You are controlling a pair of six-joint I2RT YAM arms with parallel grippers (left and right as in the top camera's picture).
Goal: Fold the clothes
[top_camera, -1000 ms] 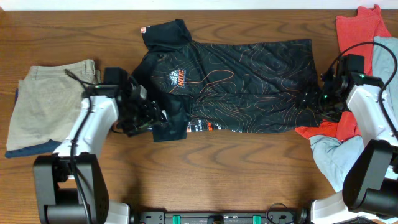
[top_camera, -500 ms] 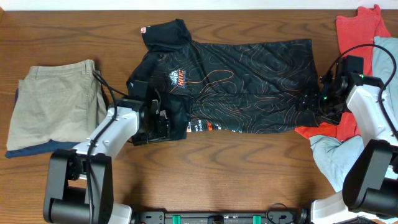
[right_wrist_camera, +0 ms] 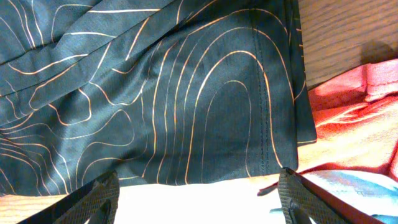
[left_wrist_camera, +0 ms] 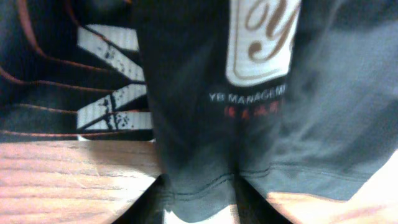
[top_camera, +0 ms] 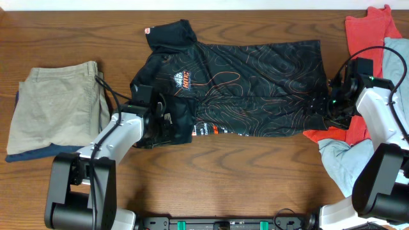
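Note:
The clothes, a black jersey (top_camera: 255, 83) with thin orange contour lines, lie spread flat across the middle of the table. My left gripper (top_camera: 167, 124) sits at the jersey's front left corner. In the left wrist view its dark fingers press in on both sides of a bunched fold of the hemmed edge (left_wrist_camera: 199, 186), so my left gripper (left_wrist_camera: 199, 208) is closing on the jersey. My right gripper (top_camera: 319, 105) hovers over the jersey's right hem. In the right wrist view my right gripper (right_wrist_camera: 199, 199) stands wide open, its pads (right_wrist_camera: 102, 196) apart with nothing between them, above the cloth (right_wrist_camera: 155, 93).
Folded tan trousers (top_camera: 54, 108) lie at the left on the wooden table (top_camera: 223, 172). A red garment (top_camera: 367, 29) and a light blue one (top_camera: 348, 160) are piled at the right edge, and the red cloth (right_wrist_camera: 348, 106) touches the jersey's right hem.
My left arm moved down onto the jersey's corner, and its jaws are closing on the hem. The right arm has stayed where it was.

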